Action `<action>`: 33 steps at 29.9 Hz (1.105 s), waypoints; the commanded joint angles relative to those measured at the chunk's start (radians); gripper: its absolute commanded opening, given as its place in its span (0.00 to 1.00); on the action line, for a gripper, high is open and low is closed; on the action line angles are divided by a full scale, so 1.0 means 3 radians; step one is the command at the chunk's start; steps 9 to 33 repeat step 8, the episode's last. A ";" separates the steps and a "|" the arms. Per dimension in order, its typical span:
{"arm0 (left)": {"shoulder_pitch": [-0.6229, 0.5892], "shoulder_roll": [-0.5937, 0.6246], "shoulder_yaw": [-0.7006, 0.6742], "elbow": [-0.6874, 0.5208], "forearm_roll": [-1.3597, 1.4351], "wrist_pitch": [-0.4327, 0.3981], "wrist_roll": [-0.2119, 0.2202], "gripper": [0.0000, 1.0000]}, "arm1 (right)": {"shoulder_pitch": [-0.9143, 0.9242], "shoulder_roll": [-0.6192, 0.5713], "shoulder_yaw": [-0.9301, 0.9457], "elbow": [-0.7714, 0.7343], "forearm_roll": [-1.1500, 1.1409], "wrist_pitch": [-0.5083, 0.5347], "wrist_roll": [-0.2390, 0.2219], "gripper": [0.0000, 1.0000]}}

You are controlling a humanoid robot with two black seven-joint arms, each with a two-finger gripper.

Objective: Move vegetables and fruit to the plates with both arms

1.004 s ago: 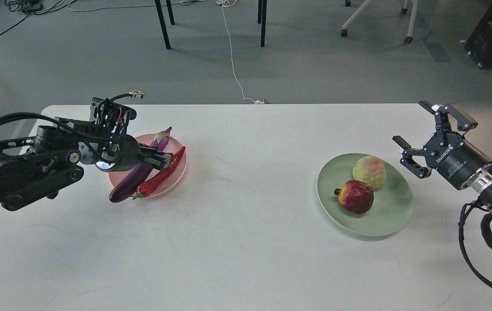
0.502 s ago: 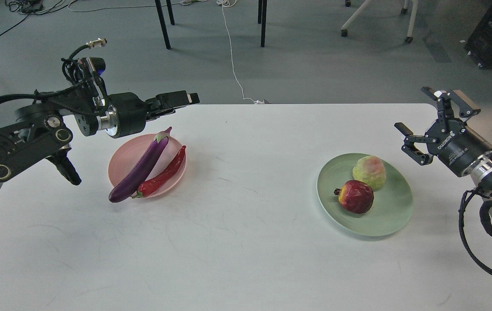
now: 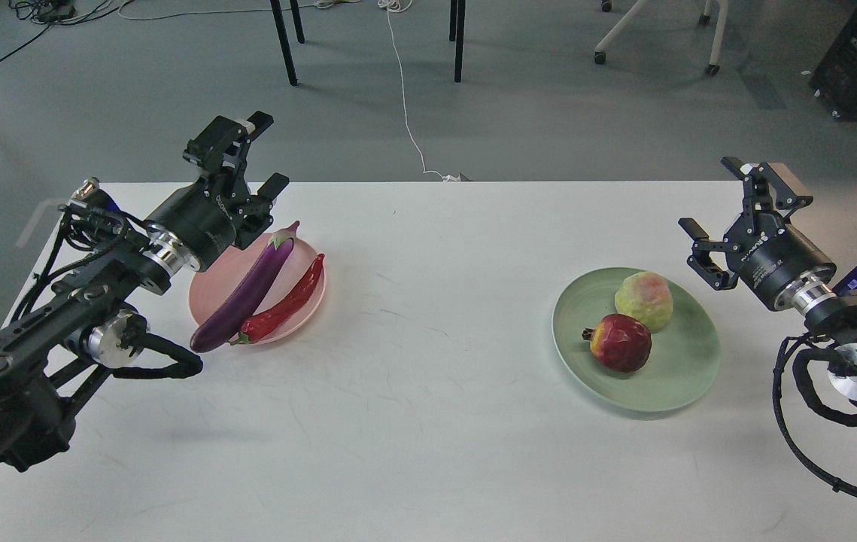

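Observation:
The purple eggplant [image 3: 246, 289] and the red chili pepper [image 3: 284, 302] lie side by side on the pale pink plate [image 3: 211, 282] at the left. The dark red fruit [image 3: 621, 342] and the yellow-green fruit [image 3: 644, 300] sit on the pale green plate [image 3: 680, 369] at the right. My left gripper [image 3: 259, 154] is open and empty, raised above the table behind the pink plate. My right gripper [image 3: 712, 212] is open and empty, raised to the right of the green plate.
The white table [image 3: 428, 421] holds only the two plates. Beyond its far edge are grey floor, a white cable [image 3: 407, 113], black table legs [image 3: 283, 41] and a chair base [image 3: 654, 34].
My left gripper rose off the pink plate and swung back and up, turning its fingers away. My right gripper shifted slightly left and stayed open.

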 commanded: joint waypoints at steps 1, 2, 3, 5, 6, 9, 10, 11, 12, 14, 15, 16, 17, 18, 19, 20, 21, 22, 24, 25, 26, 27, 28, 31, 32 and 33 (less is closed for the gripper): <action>0.0177 -0.0168 -0.0178 0.0023 -0.0012 -0.0005 0.0050 0.99 | -0.0002 0.0054 0.0087 0.0008 0.0000 0.0007 0.0001 0.98; 0.0182 -0.0194 -0.0183 0.0023 -0.0012 -0.0005 0.0055 0.99 | -0.0002 0.0075 0.0123 0.0008 0.0000 0.0002 0.0001 0.98; 0.0203 -0.0204 -0.0188 0.0023 -0.0012 -0.0010 0.0055 0.99 | -0.0002 0.0075 0.0153 0.0008 0.0000 0.0002 0.0001 0.98; 0.0223 -0.0210 -0.0198 0.0018 -0.0017 -0.0025 0.0045 0.99 | -0.0002 0.0070 0.0200 -0.0002 0.0000 0.0012 0.0001 0.98; 0.0223 -0.0215 -0.0204 0.0013 -0.0017 -0.0025 0.0040 0.99 | 0.0003 0.0045 0.0210 0.0013 0.0000 0.0028 0.0001 0.98; 0.0218 -0.0225 -0.0204 0.0013 -0.0017 -0.0025 0.0045 0.99 | -0.0002 0.0019 0.0215 0.0044 0.0000 0.0043 0.0001 0.98; 0.0218 -0.0225 -0.0204 0.0013 -0.0017 -0.0025 0.0045 0.99 | -0.0002 0.0019 0.0215 0.0044 0.0000 0.0043 0.0001 0.98; 0.0218 -0.0225 -0.0204 0.0013 -0.0017 -0.0025 0.0045 0.99 | -0.0002 0.0019 0.0215 0.0044 0.0000 0.0043 0.0001 0.98; 0.0218 -0.0225 -0.0204 0.0013 -0.0017 -0.0025 0.0045 0.99 | -0.0002 0.0019 0.0215 0.0044 0.0000 0.0043 0.0001 0.98; 0.0218 -0.0225 -0.0204 0.0013 -0.0017 -0.0025 0.0045 0.99 | -0.0002 0.0019 0.0215 0.0044 0.0000 0.0043 0.0001 0.98; 0.0218 -0.0225 -0.0204 0.0013 -0.0017 -0.0025 0.0045 0.99 | -0.0002 0.0019 0.0215 0.0044 0.0000 0.0043 0.0001 0.98; 0.0218 -0.0225 -0.0204 0.0013 -0.0017 -0.0025 0.0045 0.99 | -0.0002 0.0019 0.0215 0.0044 0.0000 0.0043 0.0001 0.98; 0.0218 -0.0225 -0.0204 0.0013 -0.0017 -0.0025 0.0045 0.99 | -0.0002 0.0019 0.0215 0.0044 0.0000 0.0043 0.0001 0.98; 0.0218 -0.0225 -0.0204 0.0013 -0.0017 -0.0025 0.0045 0.99 | -0.0002 0.0019 0.0215 0.0044 0.0000 0.0043 0.0001 0.98; 0.0218 -0.0225 -0.0204 0.0013 -0.0017 -0.0025 0.0045 0.99 | -0.0002 0.0019 0.0215 0.0044 0.0000 0.0043 0.0001 0.98; 0.0218 -0.0225 -0.0204 0.0013 -0.0017 -0.0025 0.0045 0.99 | -0.0002 0.0019 0.0215 0.0044 0.0000 0.0043 0.0001 0.98; 0.0218 -0.0225 -0.0204 0.0013 -0.0017 -0.0025 0.0045 0.99 | -0.0002 0.0019 0.0215 0.0044 0.0000 0.0043 0.0001 0.98; 0.0218 -0.0225 -0.0204 0.0013 -0.0017 -0.0025 0.0045 0.99 | -0.0002 0.0019 0.0215 0.0044 0.0000 0.0043 0.0001 0.98; 0.0218 -0.0225 -0.0204 0.0013 -0.0017 -0.0025 0.0045 0.99 | -0.0002 0.0019 0.0215 0.0044 0.0000 0.0043 0.0001 0.98; 0.0218 -0.0225 -0.0204 0.0013 -0.0017 -0.0025 0.0045 0.99 | -0.0002 0.0019 0.0215 0.0044 0.0000 0.0043 0.0001 0.98; 0.0218 -0.0225 -0.0204 0.0013 -0.0017 -0.0025 0.0045 0.99 | -0.0002 0.0019 0.0215 0.0044 0.0000 0.0043 0.0001 0.98; 0.0218 -0.0225 -0.0204 0.0013 -0.0017 -0.0025 0.0045 0.99 | -0.0002 0.0019 0.0215 0.0044 0.0000 0.0043 0.0001 0.98; 0.0218 -0.0225 -0.0204 0.0013 -0.0017 -0.0025 0.0045 0.99 | -0.0002 0.0019 0.0215 0.0044 0.0000 0.0043 0.0001 0.98; 0.0218 -0.0225 -0.0204 0.0013 -0.0017 -0.0025 0.0045 0.99 | -0.0002 0.0019 0.0215 0.0044 0.0000 0.0043 0.0001 0.98; 0.0218 -0.0225 -0.0204 0.0013 -0.0017 -0.0025 0.0045 0.99 | -0.0002 0.0019 0.0215 0.0044 0.0000 0.0043 0.0001 0.98; 0.0218 -0.0225 -0.0204 0.0013 -0.0017 -0.0025 0.0045 0.99 | -0.0002 0.0019 0.0215 0.0044 0.0000 0.0043 0.0001 0.98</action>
